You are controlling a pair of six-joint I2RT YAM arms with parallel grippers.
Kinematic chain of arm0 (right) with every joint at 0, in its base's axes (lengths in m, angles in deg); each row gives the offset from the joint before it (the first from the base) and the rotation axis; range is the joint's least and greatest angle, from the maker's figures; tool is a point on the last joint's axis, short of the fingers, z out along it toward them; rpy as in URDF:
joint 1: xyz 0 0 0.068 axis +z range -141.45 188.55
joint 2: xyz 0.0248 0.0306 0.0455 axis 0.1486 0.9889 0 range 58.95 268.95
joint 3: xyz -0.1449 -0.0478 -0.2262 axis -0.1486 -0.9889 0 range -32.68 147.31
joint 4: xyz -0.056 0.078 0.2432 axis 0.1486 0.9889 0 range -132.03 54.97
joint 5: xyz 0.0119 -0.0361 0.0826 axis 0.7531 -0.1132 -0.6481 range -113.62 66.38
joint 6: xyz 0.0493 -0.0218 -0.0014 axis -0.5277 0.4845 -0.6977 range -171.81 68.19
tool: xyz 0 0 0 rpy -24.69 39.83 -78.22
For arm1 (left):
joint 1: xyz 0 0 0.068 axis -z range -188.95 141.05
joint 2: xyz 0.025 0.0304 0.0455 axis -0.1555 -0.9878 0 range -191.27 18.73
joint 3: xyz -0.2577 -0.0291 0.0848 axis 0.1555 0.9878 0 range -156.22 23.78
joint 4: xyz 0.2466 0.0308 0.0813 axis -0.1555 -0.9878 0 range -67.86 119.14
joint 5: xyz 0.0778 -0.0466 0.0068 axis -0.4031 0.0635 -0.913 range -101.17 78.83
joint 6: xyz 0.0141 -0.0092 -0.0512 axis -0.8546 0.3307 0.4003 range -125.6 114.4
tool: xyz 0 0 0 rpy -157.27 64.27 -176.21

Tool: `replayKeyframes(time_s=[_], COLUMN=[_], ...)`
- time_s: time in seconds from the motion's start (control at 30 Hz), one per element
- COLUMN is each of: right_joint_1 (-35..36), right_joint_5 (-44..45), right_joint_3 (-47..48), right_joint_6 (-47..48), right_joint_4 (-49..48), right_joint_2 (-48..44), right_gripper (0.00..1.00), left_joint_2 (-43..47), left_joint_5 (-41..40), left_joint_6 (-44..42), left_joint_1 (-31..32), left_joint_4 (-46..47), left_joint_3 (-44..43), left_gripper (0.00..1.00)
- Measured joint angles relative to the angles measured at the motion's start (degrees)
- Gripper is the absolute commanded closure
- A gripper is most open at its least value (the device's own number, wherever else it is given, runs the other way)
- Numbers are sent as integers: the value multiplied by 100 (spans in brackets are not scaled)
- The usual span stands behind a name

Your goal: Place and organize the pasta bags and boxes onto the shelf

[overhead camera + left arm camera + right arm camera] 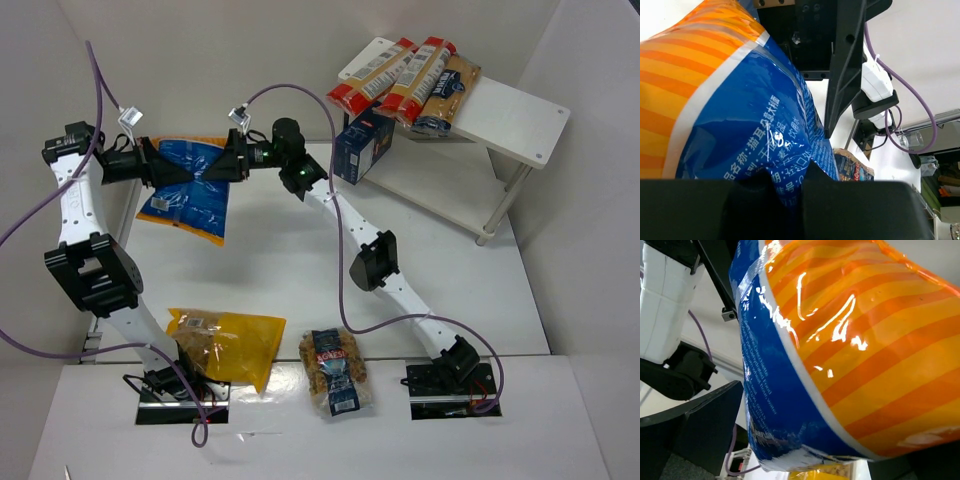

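The blue bag (185,200) with the orange striped top hangs above the table's far left. My left gripper (192,172) is shut on its blue part, as the left wrist view shows (787,187), where the bag (740,100) is pinched between the fingers. My right gripper (212,170) faces it from the right and stands open, with its jaws on either side of the bag (840,340) in the right wrist view (835,432). On the shelf's top board (520,110) lie two tan packs (385,75) and a tan and blue bag (448,95). The navy box (362,145) stands at the lower board (430,185).
The yellow bag (230,345) lies at the near left by the left arm's base. The small clear bag (335,370) lies near the middle front and shows in the left wrist view (852,167). White walls enclose the table.
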Motion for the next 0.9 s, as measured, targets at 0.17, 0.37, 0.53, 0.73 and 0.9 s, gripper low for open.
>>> replayKeyframes(time_s=[0.17,0.37,0.53,0.73,0.9], right_joint_1=[15,28,31,44,50], right_joint_5=[-20,-76,-85,-223,-343], right_joint_3=[0,0,0,-4,-48], right_joint_6=[-192,-271,-66,909,1432], right_joint_4=[-9,-4,57,1196,2065], right_joint_2=[0,0,-9,-120,-531], right_gripper=[62,100,100,100,100], left_joint_2=[9,31,39,162,195], left_joint_5=[70,-24,116,409,485], left_joint_6=[-9,-39,-144,-378,-682], left_joint_1=[-11,-33,-164,-1025,-1633], left_joint_4=[-2,35,31,63,103], left_joint_3=[13,186,286,1001,1659], left_gripper=[100,99,31,9,6])
